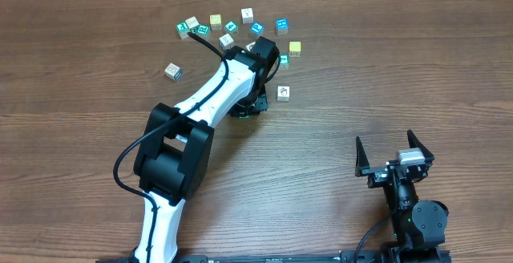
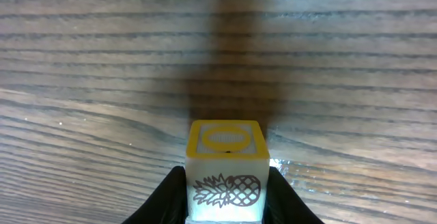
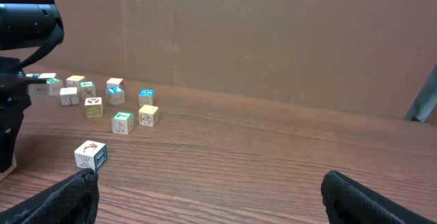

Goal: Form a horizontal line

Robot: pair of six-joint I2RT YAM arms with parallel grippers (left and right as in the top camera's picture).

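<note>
Jaws of the left gripper (image 2: pixel 225 193) clamp a yellow pineapple-picture cube (image 2: pixel 225 156); the right gripper (image 3: pixel 208 183) gapes wide, holding nothing.

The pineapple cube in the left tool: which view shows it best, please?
Left wrist: the pineapple cube sits close up, clamped in the left tool. Overhead the left arm hides it; right wrist misses it.

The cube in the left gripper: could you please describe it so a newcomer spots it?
Follow the white left arm across the table to its gripper. The cube sits between the black fingers, yellow-framed on top with a pineapple on its side; no other cube is gripped.
</note>
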